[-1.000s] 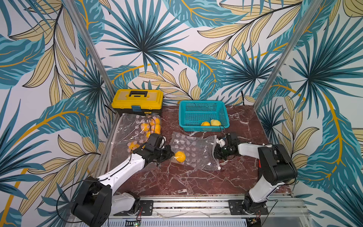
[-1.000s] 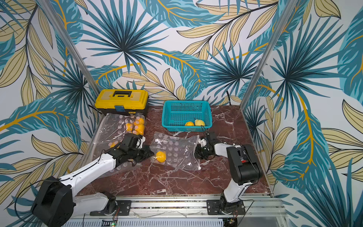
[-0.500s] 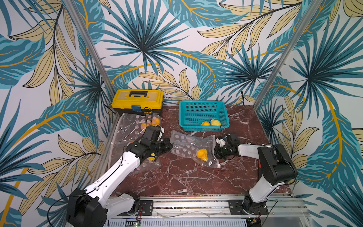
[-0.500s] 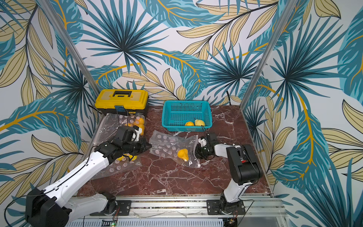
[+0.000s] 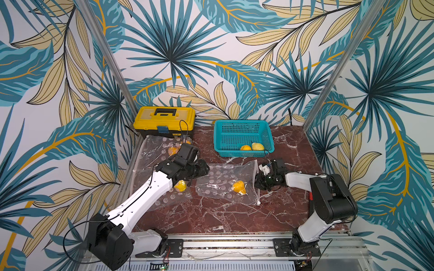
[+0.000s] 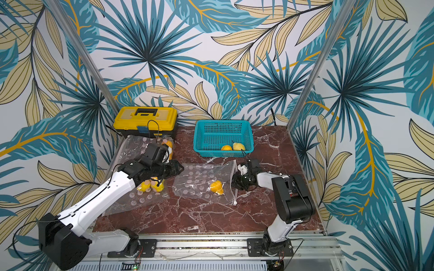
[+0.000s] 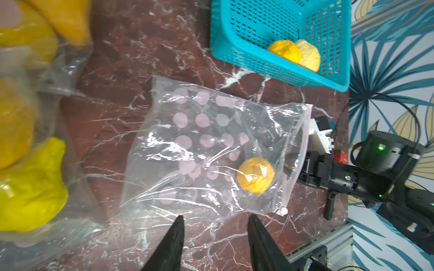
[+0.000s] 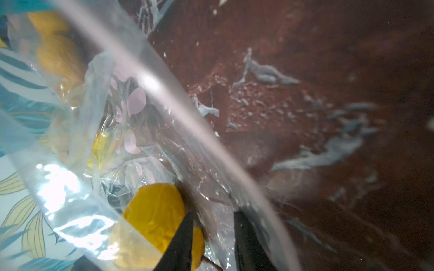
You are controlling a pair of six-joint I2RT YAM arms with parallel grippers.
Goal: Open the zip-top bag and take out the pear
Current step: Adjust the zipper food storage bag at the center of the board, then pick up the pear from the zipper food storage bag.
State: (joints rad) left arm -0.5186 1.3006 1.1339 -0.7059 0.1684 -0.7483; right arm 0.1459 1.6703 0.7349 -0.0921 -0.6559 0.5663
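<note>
Just in front of the teal basket (image 5: 244, 153), the pear (image 5: 239, 187) is lying inside the zip-top bag (image 5: 220, 180), near its mouth. There the right end effector (image 8: 213, 214), jaws apart, is reaching in; the left end effector (image 7: 216, 217) is hovering apart, empty. Unpinned, the bag may slide, rolling the pear deeper.

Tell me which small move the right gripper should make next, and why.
Probably ease the right gripper toward the yellow-orange pear inside the clear dotted zip-top plastic bag: its jaws stand apart at the bag's mouth, and the pear lies beside one finger, not between them.
</note>
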